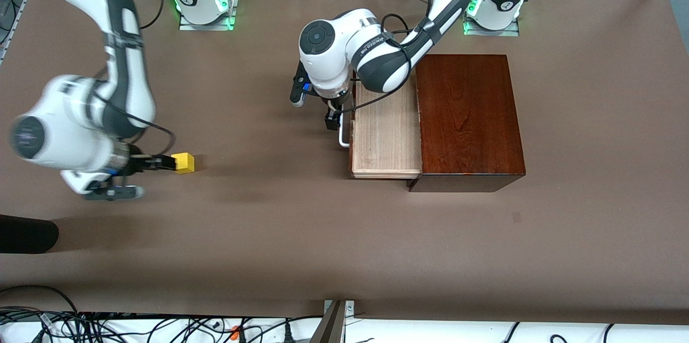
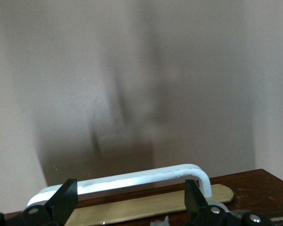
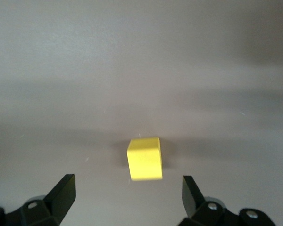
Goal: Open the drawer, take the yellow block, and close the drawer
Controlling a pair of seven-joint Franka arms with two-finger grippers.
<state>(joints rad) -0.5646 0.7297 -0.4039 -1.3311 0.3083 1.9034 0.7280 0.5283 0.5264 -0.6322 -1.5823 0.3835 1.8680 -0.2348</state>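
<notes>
Drawer (image 1: 385,133) pulled out of box (image 1: 467,117), left hand (image 1: 335,117) spread at white handle (image 2: 132,181), right hand (image 3: 127,193) spread, yellow block (image 1: 183,162) on table (image 1: 269,214) just beside it

The right arm reaches low toward its end of the table, right gripper (image 3: 125,195) spread wide. The left arm bends down near the table's middle — left gripper (image 2: 127,200) likewise parted, fingers pointing down.
</notes>
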